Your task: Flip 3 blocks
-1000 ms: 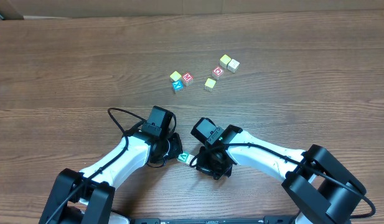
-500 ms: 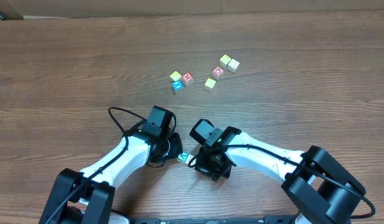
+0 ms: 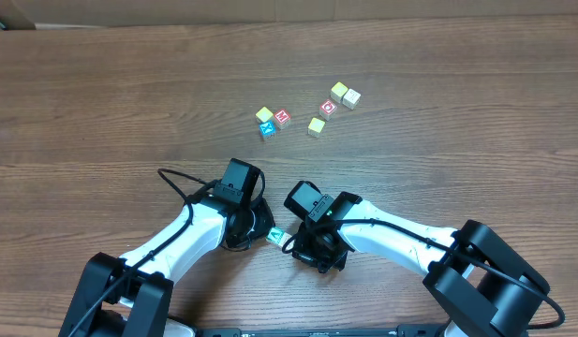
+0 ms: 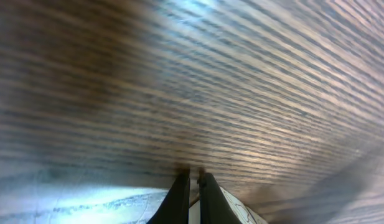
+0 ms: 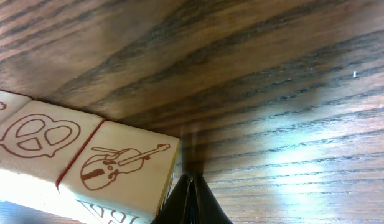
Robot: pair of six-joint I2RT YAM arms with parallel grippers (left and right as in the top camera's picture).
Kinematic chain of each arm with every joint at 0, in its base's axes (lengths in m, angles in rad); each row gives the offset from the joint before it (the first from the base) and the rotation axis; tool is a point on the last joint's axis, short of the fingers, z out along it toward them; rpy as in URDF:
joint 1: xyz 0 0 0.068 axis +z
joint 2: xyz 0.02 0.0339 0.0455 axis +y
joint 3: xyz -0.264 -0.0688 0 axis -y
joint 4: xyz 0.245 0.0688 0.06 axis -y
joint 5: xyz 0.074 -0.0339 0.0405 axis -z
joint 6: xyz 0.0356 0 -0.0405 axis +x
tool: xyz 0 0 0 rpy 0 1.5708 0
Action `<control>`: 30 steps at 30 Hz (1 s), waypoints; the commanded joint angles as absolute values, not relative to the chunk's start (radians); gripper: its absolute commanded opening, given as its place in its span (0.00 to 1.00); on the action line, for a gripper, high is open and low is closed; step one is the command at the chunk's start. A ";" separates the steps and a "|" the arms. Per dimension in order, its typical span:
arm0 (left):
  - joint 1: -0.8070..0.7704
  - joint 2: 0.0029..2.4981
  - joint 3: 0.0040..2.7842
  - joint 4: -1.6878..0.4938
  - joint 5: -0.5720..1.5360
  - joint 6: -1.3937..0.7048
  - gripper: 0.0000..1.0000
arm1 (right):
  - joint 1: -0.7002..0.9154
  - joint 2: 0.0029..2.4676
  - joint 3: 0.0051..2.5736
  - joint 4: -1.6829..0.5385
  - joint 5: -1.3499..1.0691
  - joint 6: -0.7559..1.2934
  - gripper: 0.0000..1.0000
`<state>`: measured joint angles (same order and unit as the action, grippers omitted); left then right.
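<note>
Both claws are shut and hold nothing. Left claw (image 4: 192,185): tips low beside a pale block. Right claw (image 5: 190,194): tips down just right of the violin block (image 5: 126,163). The pretzel block (image 5: 39,134) touches that block's left side. The green block (image 3: 277,237) lies near, between the claws.

I judge a flip is being set up. Next I'd tip the violin block over by its edge, gently, so the row doesn't scatter.

Overhead hides the pale pair under the right arm; only the right wrist view shows them. Only overhead shows the spare cubes (image 3: 282,117), far off.
</note>
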<state>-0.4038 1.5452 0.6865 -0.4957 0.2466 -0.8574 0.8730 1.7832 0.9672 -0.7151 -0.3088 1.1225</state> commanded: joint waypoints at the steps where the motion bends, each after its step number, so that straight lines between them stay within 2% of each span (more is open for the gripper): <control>1: -0.433 1.582 0.665 -0.519 0.402 -0.973 0.04 | 0.909 1.802 0.968 -0.647 -0.335 1.108 0.04; 11: -0.440 1.582 0.665 -0.509 0.432 -1.161 0.04 | 0.909 1.802 0.968 -0.632 -0.335 1.112 0.04; 23: -0.477 1.582 0.665 -0.453 0.427 -1.137 0.04 | 0.909 1.802 0.968 -0.609 -0.335 1.132 0.04; 30: -0.513 1.582 0.665 -0.456 0.415 -1.115 0.04 | 0.910 1.802 0.968 -0.575 -0.324 1.209 0.04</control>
